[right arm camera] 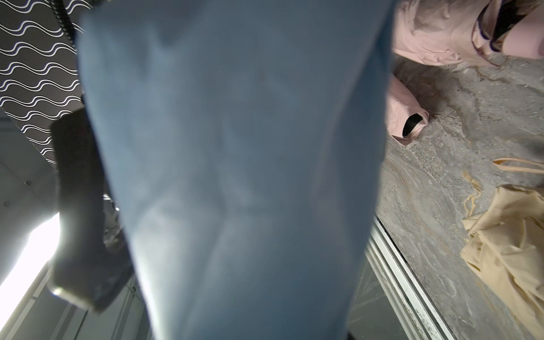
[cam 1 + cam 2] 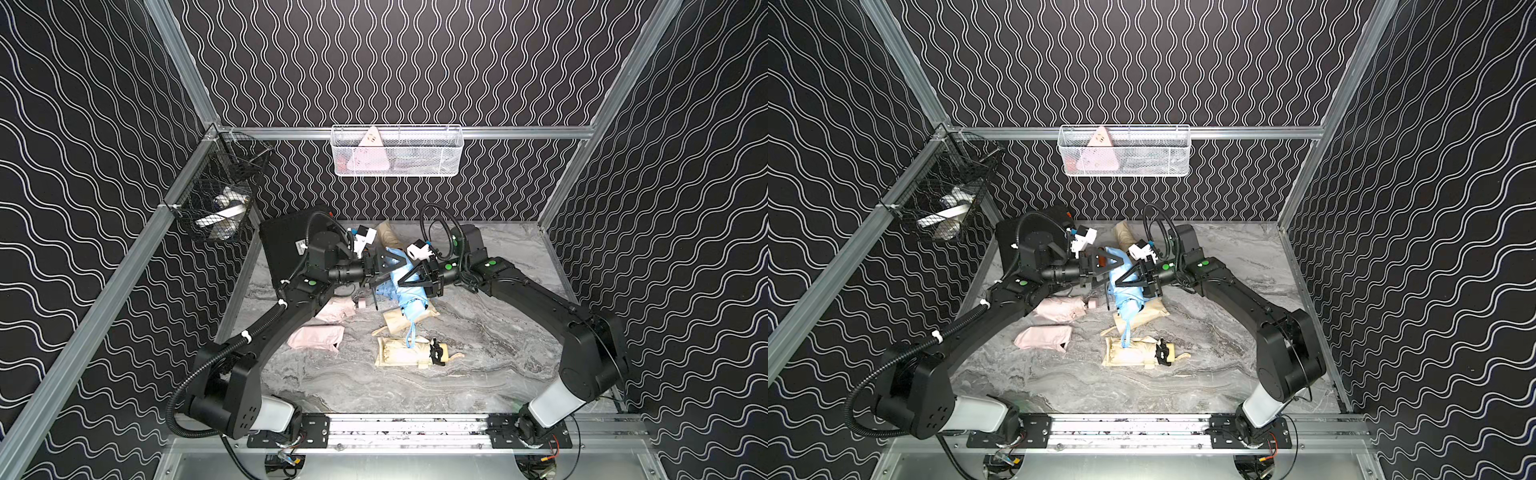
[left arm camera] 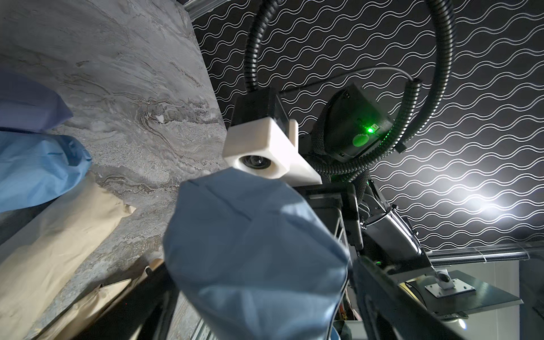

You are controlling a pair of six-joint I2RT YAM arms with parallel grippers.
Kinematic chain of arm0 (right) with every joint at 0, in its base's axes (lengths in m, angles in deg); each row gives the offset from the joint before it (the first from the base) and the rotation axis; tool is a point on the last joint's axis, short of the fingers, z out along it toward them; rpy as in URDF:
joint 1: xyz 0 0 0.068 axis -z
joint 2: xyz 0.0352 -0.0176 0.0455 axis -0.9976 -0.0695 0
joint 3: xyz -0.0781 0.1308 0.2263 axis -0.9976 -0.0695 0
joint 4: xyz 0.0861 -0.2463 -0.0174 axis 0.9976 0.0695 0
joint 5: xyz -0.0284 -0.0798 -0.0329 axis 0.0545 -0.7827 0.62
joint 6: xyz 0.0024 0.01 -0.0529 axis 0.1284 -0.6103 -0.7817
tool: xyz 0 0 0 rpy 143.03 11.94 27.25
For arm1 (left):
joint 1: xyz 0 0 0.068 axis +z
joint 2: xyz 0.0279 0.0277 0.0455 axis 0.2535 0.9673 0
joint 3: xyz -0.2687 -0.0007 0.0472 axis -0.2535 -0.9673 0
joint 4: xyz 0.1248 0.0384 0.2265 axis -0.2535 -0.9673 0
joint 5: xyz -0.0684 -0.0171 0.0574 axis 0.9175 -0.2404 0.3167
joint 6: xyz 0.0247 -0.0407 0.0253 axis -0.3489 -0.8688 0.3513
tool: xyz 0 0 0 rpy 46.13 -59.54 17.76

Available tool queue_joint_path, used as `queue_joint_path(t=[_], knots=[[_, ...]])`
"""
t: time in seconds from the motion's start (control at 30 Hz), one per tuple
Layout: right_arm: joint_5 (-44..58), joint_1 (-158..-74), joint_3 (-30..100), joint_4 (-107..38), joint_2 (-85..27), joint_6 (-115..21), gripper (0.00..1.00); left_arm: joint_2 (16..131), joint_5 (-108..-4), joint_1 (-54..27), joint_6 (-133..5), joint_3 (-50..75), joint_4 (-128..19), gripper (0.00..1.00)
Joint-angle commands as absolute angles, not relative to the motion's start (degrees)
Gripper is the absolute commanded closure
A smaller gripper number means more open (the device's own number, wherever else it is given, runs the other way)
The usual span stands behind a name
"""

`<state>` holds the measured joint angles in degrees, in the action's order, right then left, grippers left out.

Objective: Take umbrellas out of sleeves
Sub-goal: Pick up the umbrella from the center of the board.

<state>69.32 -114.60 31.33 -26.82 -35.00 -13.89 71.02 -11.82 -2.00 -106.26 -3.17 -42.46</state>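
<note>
A light blue umbrella [image 2: 409, 297] in its smooth sleeve is held up over the middle of the table, its wrist loop [image 2: 411, 337] hanging toward the front. My right gripper [image 2: 409, 277] is shut on its middle, and blue fabric [image 1: 235, 162] fills the right wrist view. My left gripper [image 2: 394, 265] stands wide open around the sleeve's rounded far end [image 3: 253, 250], one finger [image 3: 382, 294] on each side. On the table lie a pink umbrella [image 2: 336, 309], a flat pink sleeve [image 2: 318, 337], a cream umbrella [image 2: 401, 353] and a cream sleeve [image 2: 428, 313].
A black hard case [image 2: 286, 245] leans at the back left behind my left arm. More cream fabric [image 2: 388, 235] lies at the back. A white mesh basket [image 2: 397, 151] hangs on the rear wall and a black wire basket [image 2: 220, 195] on the left rail.
</note>
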Motion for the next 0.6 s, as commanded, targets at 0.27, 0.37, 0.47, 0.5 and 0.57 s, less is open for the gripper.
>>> queue_joint_path(t=[0.27, 0.37, 0.47, 0.5, 0.57], knots=[[70.5, -115.2, 31.8, -30.2, -36.1, -13.4, 0.64, 72.5, -8.9, -2.0, -112.7, -4.7, -32.2, 0.2], [70.3, -115.2, 32.4, -28.8, -36.6, -14.4, 0.64, 72.7, -8.8, -2.0, -112.8, -4.9, -32.1, 0.25], [70.2, -115.2, 32.7, -27.8, -36.8, -15.1, 0.63, 72.8, -8.6, -2.0, -113.8, -5.5, -30.9, 0.29], [70.1, -115.2, 32.7, -27.9, -36.8, -15.1, 0.63, 72.9, -8.4, -2.0, -114.0, -5.6, -30.3, 0.31], [70.1, -115.2, 32.7, -27.7, -36.9, -15.3, 0.63, 73.1, -8.4, -2.0, -114.9, -6.0, -29.1, 0.39]])
